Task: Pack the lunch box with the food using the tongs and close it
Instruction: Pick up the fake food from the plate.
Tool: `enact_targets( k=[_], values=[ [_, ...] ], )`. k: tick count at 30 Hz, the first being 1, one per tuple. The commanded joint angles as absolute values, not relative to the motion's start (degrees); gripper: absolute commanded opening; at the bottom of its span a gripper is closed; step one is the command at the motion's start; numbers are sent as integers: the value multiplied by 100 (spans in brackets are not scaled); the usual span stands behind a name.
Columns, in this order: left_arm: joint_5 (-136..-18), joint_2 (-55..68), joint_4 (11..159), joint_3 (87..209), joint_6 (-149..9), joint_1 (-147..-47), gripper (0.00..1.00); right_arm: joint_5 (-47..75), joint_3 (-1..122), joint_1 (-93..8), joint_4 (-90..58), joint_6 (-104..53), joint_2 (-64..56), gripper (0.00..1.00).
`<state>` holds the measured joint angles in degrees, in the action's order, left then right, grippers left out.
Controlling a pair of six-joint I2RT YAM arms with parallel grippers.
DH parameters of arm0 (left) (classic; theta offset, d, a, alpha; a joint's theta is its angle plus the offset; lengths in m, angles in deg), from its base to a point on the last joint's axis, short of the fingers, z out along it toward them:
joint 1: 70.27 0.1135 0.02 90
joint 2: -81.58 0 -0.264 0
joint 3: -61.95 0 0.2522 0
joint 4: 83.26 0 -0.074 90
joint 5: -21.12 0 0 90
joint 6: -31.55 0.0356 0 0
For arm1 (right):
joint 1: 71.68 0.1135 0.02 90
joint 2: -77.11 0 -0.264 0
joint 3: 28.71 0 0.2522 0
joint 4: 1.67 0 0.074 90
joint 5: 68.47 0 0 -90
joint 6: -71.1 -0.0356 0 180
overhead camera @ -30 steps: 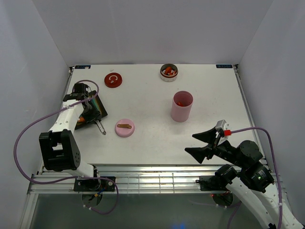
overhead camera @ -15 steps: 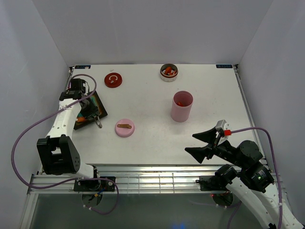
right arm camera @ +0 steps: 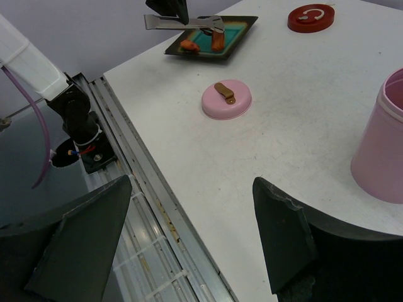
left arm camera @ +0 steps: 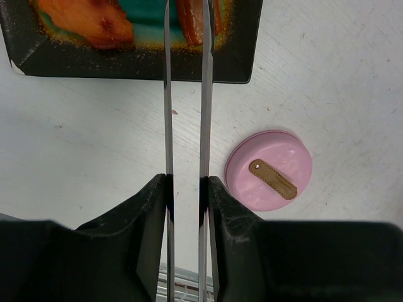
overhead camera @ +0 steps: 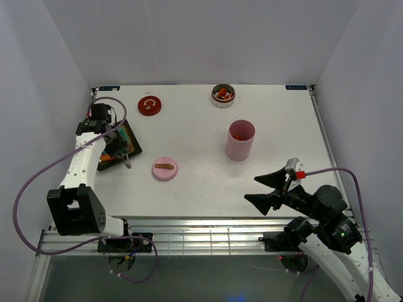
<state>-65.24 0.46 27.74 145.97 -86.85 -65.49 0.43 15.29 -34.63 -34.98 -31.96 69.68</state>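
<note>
Left arm has pulled back toward the table's far-left corner in the last second. The joined end of the tongs was sticking well past the near edge of the tray and now barely clears it, so the tips sit deeper over the teal inside. Left gripper is clamped on the tongs mid-length. The two arms run almost parallel with a narrow gap, a touch tighter than before. The right tong arm lies across the red piece, and the orange piece sits off to the left, apart. The tips are cut off in the wrist view, so I can't tell if the red piece is pinched yet. Reads as a pick under way, whether or not anything is lifted. Tray sits at the left edge, mid-depth. Pink container, which I take as the lunch box, stands open right of centre with something red already in it. Its pink lid lies between tray and container, nearer the front edge, so closing is still to do. Right gripper hasn't moved; it hangs spread wide and empty over the near-right edge. Writing: none legible. Red lid near the far-left corner has a white curved mark, not readable as text. Blue tags at the far corners are too small to read. Round tin at the far edge shows no label.
</note>
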Motion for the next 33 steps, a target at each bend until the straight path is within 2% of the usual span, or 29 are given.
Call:
enact_targets(
  k=[1,3,7,11,20,33],
  values=[
    [-6440,415,2849,14883,-8570,-6526,19,105,1695,-3424,-3319,-3155,6990,84],
    [-6431,450,2849,14892,-8543,-6526,19,105,1704,-3424,-3319,-3164,6990,84],
    [-6431,547,2788,15024,-8508,-6526,12,96,1686,-3424,-3319,-3173,6990,84],
    [-6536,661,2761,15147,-8447,-6535,0,96,1686,-3424,-3319,-3173,6990,84],
    [-6879,925,2752,15261,-8306,-6526,0,79,1660,-3424,-3292,-3190,6972,84],
    [-8952,1602,3253,15595,-8314,-6535,0,289,1520,-3424,-3161,-3278,6841,84]
  ],
)
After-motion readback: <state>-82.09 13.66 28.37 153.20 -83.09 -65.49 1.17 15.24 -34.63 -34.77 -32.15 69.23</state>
